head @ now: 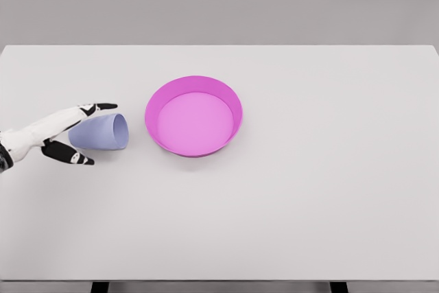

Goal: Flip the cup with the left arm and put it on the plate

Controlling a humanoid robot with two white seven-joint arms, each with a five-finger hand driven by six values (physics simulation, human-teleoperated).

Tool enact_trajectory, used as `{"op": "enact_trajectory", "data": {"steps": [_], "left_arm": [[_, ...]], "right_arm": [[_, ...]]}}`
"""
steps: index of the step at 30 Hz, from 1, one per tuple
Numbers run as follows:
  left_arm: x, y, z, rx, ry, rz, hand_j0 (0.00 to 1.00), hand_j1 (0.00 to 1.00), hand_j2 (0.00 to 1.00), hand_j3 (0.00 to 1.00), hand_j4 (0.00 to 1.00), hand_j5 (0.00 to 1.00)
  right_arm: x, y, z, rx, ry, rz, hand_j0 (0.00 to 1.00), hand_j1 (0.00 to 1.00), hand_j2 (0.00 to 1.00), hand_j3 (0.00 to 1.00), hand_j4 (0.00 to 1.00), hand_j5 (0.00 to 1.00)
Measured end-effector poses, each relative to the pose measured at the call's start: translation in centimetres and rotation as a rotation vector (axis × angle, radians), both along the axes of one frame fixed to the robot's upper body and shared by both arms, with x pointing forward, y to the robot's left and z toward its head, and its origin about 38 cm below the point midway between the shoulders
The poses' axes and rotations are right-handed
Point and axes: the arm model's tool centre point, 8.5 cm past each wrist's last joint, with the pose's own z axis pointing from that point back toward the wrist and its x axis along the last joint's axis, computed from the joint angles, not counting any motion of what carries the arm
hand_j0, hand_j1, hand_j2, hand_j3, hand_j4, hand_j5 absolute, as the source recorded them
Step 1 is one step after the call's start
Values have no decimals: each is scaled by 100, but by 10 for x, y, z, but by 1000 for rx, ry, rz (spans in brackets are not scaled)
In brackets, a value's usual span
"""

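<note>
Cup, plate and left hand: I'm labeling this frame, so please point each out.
cup [103, 132], head view, on its lavender side wall.
plate [156, 101], head view, on its magenta rim.
left hand [48, 135], head view, on the palm.

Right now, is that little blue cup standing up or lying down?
Lying down: the cup rests on its side, mouth facing the pink plate.

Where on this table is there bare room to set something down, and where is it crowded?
Bare: everything right of the pink plate to the table edge, plus the strips in front and behind. Crowded: the left, where the left robot hand straddles the lying cup, a narrow gap from the plate.
</note>
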Motion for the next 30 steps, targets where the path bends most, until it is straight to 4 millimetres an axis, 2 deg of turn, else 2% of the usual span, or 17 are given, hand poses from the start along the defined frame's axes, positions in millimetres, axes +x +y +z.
{"op": "enact_trajectory", "data": {"steps": [13, 18, 22, 30], "left_arm": [[20, -17, -7, -8, 27, 8, 100, 100, 100, 100, 100, 100], [21, -19, -19, -10, 56, 14, 87, 87, 87, 87, 87, 87], [21, -19, -21, -25, 61, 20, 79, 79, 79, 79, 79, 79], [23, -23, -21, -33, 57, 15, 74, 74, 74, 74, 74, 74]], "right_arm": [[0, 0, 0, 0, 0, 0, 100, 100, 100, 100, 100, 100], [0, 0, 0, 0, 0, 0, 100, 100, 100, 100, 100, 100], [0, 0, 0, 0, 0, 0, 100, 100, 100, 100, 100, 100], [0, 0, 0, 0, 0, 0, 100, 100, 100, 100, 100, 100]]}}
